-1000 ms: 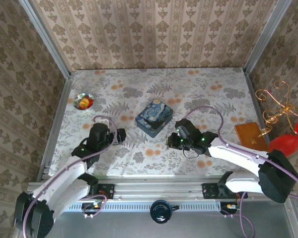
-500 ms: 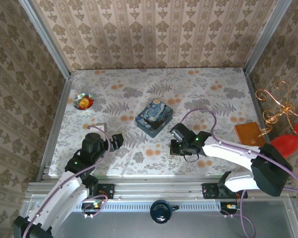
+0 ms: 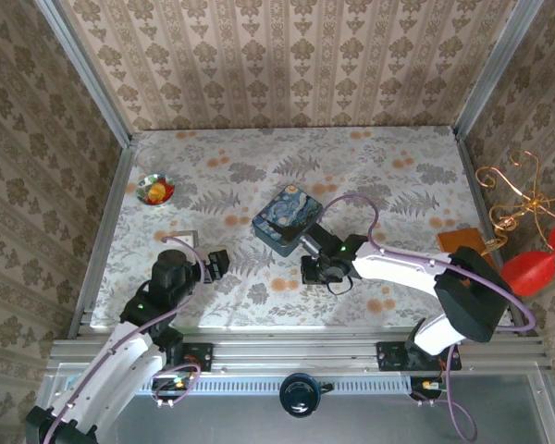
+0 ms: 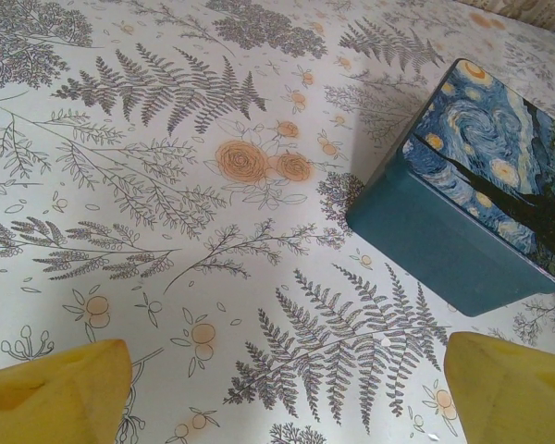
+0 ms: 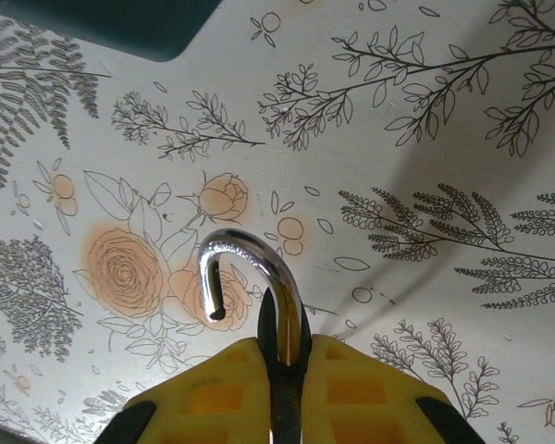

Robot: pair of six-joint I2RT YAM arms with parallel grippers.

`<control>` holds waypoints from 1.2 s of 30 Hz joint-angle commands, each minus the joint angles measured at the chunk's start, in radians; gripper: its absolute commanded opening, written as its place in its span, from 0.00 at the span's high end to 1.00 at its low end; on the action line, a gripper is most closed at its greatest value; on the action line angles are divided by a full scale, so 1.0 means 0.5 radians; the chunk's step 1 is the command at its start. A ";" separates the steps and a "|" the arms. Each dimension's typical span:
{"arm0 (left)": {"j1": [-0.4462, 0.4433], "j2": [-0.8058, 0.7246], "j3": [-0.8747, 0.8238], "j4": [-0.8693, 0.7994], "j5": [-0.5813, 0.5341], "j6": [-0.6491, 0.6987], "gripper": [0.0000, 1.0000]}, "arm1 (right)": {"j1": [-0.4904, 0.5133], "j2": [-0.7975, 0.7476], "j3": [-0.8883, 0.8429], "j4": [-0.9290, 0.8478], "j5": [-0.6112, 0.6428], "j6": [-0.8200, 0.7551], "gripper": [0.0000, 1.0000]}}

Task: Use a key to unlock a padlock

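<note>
- From above: flowered table [image 3: 398, 176], with a blue starry tin [image 3: 288, 218] about mid-table, turned at an angle.
- Just near of the tin's near corner, the right gripper [image 3: 308, 270], low over the cloth; too small from here to tell how its jaws stand.
- Well to the left of the tin, the left gripper [image 3: 219, 262], pointing right toward it and apart from it.
- Toward the far left, a small bowl [image 3: 155, 189] with something red and orange inside; at the right edge, a brown box [image 3: 462, 248]; just far of the left arm, a small white square [image 3: 187, 235].
- From the left wrist: two yellow fingertips [image 4: 55, 393] at the near corners, spread wide, with nothing between them but fern-printed cloth.
- To the far right, the tin, painted lid up, well clear of both fingertips.
- From the right wrist: yellow fingers [image 5: 213, 393] pressed together, pinching the padlock [image 5: 281, 291] by the long leg of its pale metal shackle [image 5: 236, 241].
- Shackle arching out of the grip and curling left, short end hanging free, seated in nothing.
- Dark body hidden between the fingers; nothing more to tell of it.
- Hook poised over an orange rose print; cannot tell whether touching the cloth or clear of it.
- At the far left corner, a dark teal corner of the tin, apart from the shackle.
</note>
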 commanded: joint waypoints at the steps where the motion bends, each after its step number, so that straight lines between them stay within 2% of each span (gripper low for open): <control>1: 0.015 -0.039 -0.022 -0.025 -0.019 0.029 0.11 | 0.008 0.046 0.070 -0.116 -0.009 -0.071 0.86; 10: 0.012 -0.042 -0.031 -0.002 -0.016 0.036 0.09 | 0.006 0.071 0.115 -0.164 0.025 -0.124 0.76; 17: 0.013 -0.042 -0.034 0.004 -0.018 0.038 0.08 | 0.005 0.021 0.140 -0.257 0.067 -0.180 0.60; 22: 0.013 -0.042 -0.037 0.005 -0.013 0.042 0.08 | 0.004 -0.082 0.161 -0.328 0.140 -0.216 0.55; 30: 0.014 -0.031 -0.037 0.021 -0.096 -0.022 0.06 | 0.002 -0.420 0.262 -0.535 0.523 -0.477 0.45; 31: 0.014 -0.032 -0.040 0.031 -0.128 -0.047 0.01 | 0.001 -0.446 0.273 -0.535 0.560 -0.519 0.42; 36: 0.014 -0.026 0.018 0.115 -0.284 -0.098 0.00 | -0.006 -0.575 0.287 -0.469 0.913 -0.714 0.27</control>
